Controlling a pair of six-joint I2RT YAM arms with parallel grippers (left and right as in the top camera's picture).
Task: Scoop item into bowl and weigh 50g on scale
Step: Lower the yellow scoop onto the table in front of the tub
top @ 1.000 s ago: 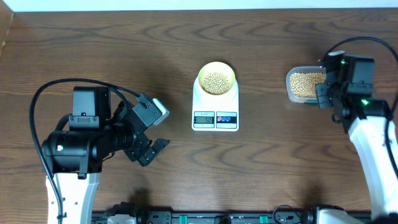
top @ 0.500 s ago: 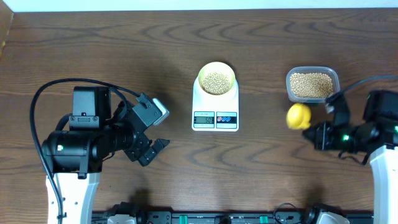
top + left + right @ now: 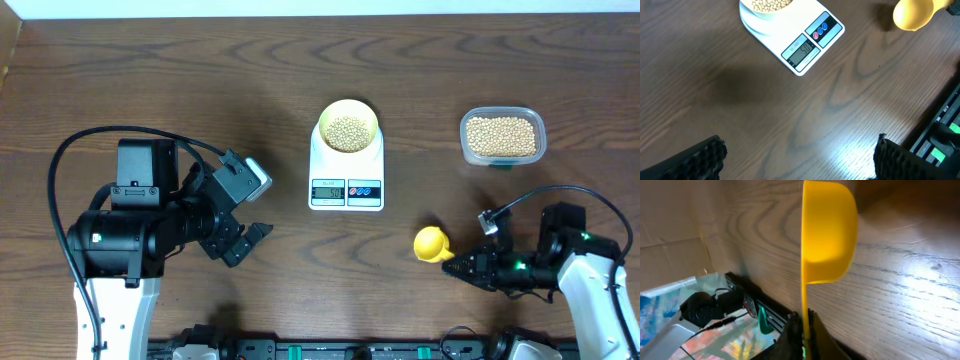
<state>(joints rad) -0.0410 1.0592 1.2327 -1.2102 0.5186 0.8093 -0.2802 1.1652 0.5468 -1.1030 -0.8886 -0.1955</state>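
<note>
Beans (image 3: pixel 348 131), small, round, tan, in bowl (image 3: pixel 348 103)

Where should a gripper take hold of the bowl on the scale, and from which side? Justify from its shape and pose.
Probably the rim of the bowl, one finger inside and one outside, coming straight down from above. It stands upright on the scale, open upward, and the beans fill only the middle, leaving the rim free.
</note>
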